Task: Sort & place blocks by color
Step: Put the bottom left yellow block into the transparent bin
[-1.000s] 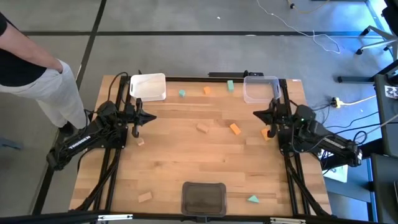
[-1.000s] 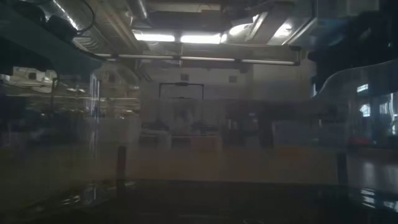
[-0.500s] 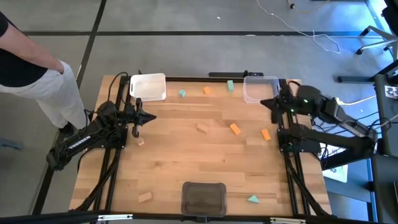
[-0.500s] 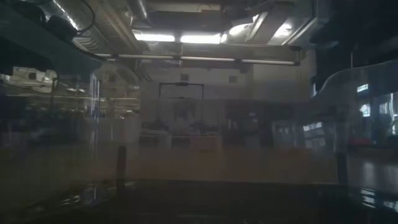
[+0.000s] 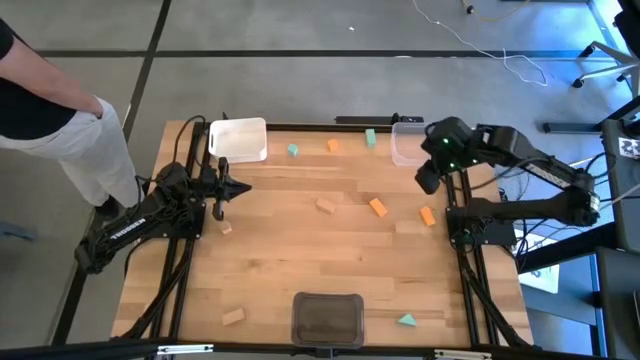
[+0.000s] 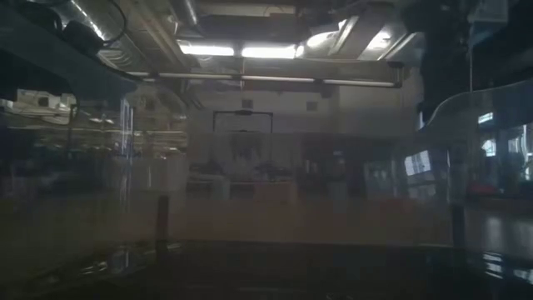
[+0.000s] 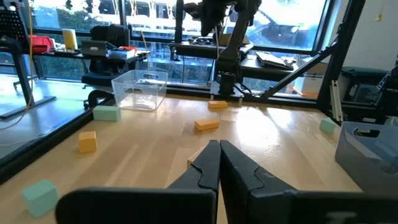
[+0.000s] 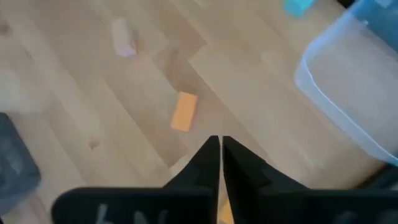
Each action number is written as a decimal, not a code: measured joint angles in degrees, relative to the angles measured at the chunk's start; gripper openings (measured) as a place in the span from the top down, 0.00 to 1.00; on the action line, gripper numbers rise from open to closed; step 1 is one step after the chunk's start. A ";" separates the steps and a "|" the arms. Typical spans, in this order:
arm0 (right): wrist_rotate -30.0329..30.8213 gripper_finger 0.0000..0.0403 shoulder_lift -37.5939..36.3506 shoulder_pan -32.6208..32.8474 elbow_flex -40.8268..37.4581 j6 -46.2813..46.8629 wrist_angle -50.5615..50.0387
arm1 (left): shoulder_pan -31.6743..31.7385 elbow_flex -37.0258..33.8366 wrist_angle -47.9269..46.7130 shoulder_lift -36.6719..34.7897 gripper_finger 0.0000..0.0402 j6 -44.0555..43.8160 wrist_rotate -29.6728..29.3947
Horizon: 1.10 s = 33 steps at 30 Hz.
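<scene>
Blocks lie scattered flat on the wooden table: teal (image 5: 292,150), (image 5: 370,137), a teal wedge (image 5: 407,320); orange (image 5: 333,145), (image 5: 378,207), (image 5: 428,215); pale wood (image 5: 325,205), (image 5: 226,228), (image 5: 233,316). My right gripper (image 5: 428,180) hangs raised near the clear tray, tipped downward and shut on nothing. In its wrist view the gripper (image 8: 219,149) is above an orange block (image 8: 184,112). My left gripper (image 7: 219,155) rests shut and level at the table's left side (image 5: 238,188).
A white tray (image 5: 238,139) stands at the far left, a clear tray (image 5: 418,143) at the far right and a dark grey tray (image 5: 327,318) at the near edge. A person (image 5: 60,120) stands beyond the table's left edge. The table's middle holds a pale wood block and an orange block.
My right gripper has risen slightly from well above the table's right side and tipped from level to pointing steeply down, drifting a little toward the far edge and the clear tray. The orange block it had partly covered now shows whole. No block has moved.
</scene>
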 joint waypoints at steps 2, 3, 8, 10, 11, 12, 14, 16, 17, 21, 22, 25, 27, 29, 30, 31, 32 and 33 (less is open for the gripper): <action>1.66 0.90 2.25 0.00 2.10 0.86 -1.60 | 0.00 0.00 0.00 0.00 1.00 0.00 0.00; 2.26 0.88 3.31 0.00 2.98 2.32 -2.46 | 0.00 0.01 0.00 -0.02 1.00 0.00 0.00; 1.51 0.77 8.64 -0.02 6.10 6.70 -5.90 | 0.00 -0.01 0.00 0.00 1.00 0.01 0.00; 1.51 0.73 10.54 0.00 6.53 7.40 -6.01 | 0.00 0.01 0.00 0.00 1.00 -0.01 0.00; 1.49 0.71 11.47 -0.01 6.62 7.33 -5.94 | 0.00 -0.01 0.00 -0.01 1.00 0.01 0.00; 1.47 0.69 12.38 -0.02 6.64 7.23 -5.88 | 0.01 0.01 0.00 0.00 1.00 0.00 0.00; 1.46 0.66 14.31 -0.02 6.67 6.79 -5.90 | 0.00 -0.01 0.00 0.00 1.00 0.00 0.02; 1.12 0.64 16.36 -0.02 6.67 5.28 -5.88 | 0.00 0.00 -0.01 0.00 1.00 0.00 0.02; 0.14 0.64 17.32 -0.02 6.67 4.41 -5.86 | 0.00 -0.01 0.00 -0.02 1.00 0.01 0.02; -4.79 0.63 21.44 0.26 6.67 3.30 -5.42 | 0.00 0.01 0.00 0.00 1.00 0.00 0.02; -5.55 0.63 22.46 0.53 6.67 3.02 -5.25 | 0.00 0.01 0.00 -0.01 1.00 0.00 0.04; -6.08 0.63 25.49 1.53 6.67 3.38 -4.78 | 0.00 0.00 0.00 0.00 1.00 0.01 0.04; -6.25 0.63 27.45 2.29 6.67 5.18 -4.10 | 0.00 -0.01 -0.02 0.00 1.00 0.00 0.03; -7.38 0.63 29.27 2.98 6.67 6.62 -4.01 | 0.00 0.01 0.00 0.00 1.00 0.01 0.04; -8.08 0.63 30.12 3.34 6.67 7.48 -3.85 | 0.00 -0.01 0.00 0.00 1.00 -0.01 0.04; -8.86 0.63 30.94 3.58 6.67 7.84 -3.58 | 0.02 0.00 0.00 0.00 1.00 0.01 0.04; -9.43 0.63 31.88 3.90 6.67 8.32 -3.16 | 0.00 -0.01 0.00 0.00 1.00 0.00 0.04; -9.81 0.63 32.71 4.24 6.67 8.90 -2.61 | 0.00 0.00 -0.01 -0.01 1.00 -0.01 0.04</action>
